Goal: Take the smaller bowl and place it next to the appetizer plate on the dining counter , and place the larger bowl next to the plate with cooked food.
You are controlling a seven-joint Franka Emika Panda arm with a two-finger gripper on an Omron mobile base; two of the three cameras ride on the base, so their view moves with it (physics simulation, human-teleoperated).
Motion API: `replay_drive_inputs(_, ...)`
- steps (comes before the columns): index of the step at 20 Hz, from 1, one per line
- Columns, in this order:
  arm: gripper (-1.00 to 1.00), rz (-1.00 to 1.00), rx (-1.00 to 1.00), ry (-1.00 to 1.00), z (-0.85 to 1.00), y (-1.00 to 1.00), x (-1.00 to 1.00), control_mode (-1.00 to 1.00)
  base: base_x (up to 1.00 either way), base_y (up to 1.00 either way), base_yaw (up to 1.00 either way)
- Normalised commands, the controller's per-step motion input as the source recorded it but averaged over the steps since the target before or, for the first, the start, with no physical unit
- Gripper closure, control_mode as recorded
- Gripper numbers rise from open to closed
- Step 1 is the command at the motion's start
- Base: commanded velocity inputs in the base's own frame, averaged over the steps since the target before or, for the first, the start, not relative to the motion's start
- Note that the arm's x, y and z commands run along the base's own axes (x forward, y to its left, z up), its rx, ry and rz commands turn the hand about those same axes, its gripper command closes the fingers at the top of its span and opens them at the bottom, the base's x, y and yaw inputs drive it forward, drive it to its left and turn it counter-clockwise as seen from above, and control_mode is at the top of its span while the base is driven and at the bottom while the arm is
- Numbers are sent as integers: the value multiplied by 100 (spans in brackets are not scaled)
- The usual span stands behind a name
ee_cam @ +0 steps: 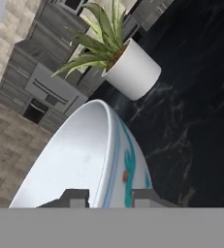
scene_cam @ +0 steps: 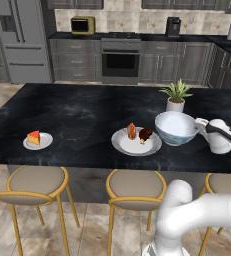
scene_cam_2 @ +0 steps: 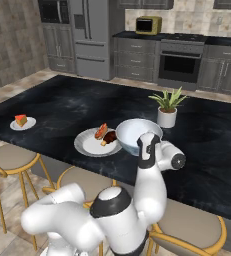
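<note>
Jaws pinch the rim of the larger bowl (scene_cam: 176, 128), holding it just beside the plate with cooked food (scene_cam: 136, 141) on the desk (scene_cam: 82, 115), presumably its intended spot.

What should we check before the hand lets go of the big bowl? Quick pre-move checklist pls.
1. Hand gripping the larger bowl: ok, one finger inside the rim and one outside in the hand view.
2. Bowl upright: ok in both base views.
3. Bowl next to the plate with cooked food: ok, it is just beside the plate's rim; whether they touch, cannot tell.
4. Bowl resting on the dining counter: cannot tell, its base is not clearly visible.
5. Clearance from the potted plant: ok, a gap shows behind the bowl.
6. Smaller bowl beside the appetizer plate: not ok, no bowl stands by it.
</note>
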Motion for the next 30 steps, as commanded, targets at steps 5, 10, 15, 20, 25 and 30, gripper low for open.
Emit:
replay_drive_inputs(5,100,0,0,0,-25,18,18,-100,0,0,0)
replay_drive_inputs(10,100,0,0,0,-45,4,6,-100,0,0,0)
replay_drive_inputs(15,100,3,0,0,-64,23,-18,-100,0,0,0)
replay_drive_inputs(20,100,1,0,-1,-25,54,-10,-100,0,0,0)
replay_drive_inputs(25,-100,0,0,-2,4,62,0,-100,0,0,0)
replay_drive_inputs(30,-100,0,2,-16,42,-31,-5,-100,0,0,0)
